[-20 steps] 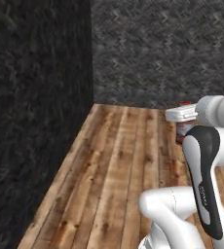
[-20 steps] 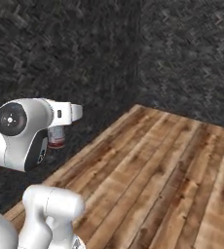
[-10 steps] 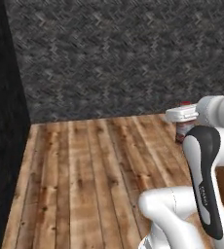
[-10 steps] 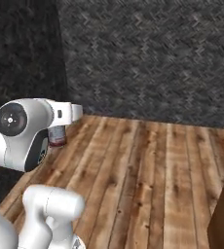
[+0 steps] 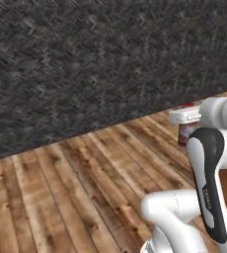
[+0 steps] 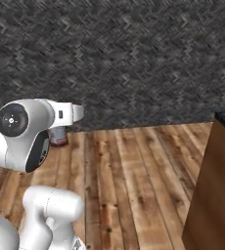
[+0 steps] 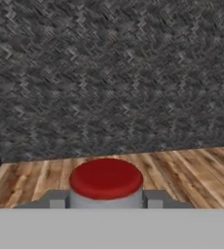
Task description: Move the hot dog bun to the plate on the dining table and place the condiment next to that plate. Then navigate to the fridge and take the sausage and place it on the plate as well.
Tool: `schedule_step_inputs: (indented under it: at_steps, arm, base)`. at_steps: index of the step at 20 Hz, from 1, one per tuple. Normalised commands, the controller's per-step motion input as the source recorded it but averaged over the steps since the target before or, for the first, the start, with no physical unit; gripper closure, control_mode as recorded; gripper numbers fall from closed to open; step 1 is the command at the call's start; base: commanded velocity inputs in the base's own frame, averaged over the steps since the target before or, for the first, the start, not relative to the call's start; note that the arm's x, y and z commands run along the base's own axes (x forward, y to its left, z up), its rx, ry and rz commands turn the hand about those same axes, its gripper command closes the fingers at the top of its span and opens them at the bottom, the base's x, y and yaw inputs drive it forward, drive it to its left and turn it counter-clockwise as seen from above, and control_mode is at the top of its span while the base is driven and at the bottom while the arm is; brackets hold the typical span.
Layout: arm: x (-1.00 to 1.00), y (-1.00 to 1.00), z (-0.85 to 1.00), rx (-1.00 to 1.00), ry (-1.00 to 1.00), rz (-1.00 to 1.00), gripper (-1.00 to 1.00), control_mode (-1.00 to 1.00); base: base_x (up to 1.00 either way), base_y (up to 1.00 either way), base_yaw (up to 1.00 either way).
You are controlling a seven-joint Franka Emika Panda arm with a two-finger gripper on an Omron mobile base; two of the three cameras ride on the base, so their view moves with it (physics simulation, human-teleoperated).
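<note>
Condiment (image 7: 105,180): red-capped, grey bottle with a dark red lower band

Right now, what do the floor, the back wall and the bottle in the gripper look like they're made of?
Floor: wood planks with visible grain, slight sheen. Wall: dark grey, herringbone-textured, perhaps stone or tile, matte. Condiment: smooth red top, likely plastic, held in the gripper.

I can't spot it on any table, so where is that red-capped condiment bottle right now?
The condiment is held in the gripper, carried above the wood floor before the dark wall.

1 condiment (image 7: 105,179), 1 dining table (image 6: 217,190).
</note>
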Motion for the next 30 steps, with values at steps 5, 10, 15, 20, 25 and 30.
schedule_step_inputs:
  at_steps: [5,10,15,20,25,30]
  arm:
    - [0.0,0.0,0.0,0.0,0.0,0.0,1.0,1.0]
    - [0.0,0.0,0.0,0.0,0.0,0.0,1.0,1.0]
    - [0.0,0.0,0.0,0.0,0.0,0.0,1.0,1.0]
    - [0.0,0.0,0.0,0.0,0.0,0.0,1.0,1.0]
    - [0.0,0.0,0.0,0.0,0.0,0.0,1.0,1.0]
    - [0.0,0.0,0.0,0.0,0.0,0.0,1.0,1.0]
  base:
    - [0.87,0.66,-0.57]
    - [0.81,0.7,-0.61]
    - [0.81,0.68,-0.6]
    - [0.82,0.68,-0.6]
    - [0.82,0.67,-0.6]
    - [0.86,0.64,-0.59]
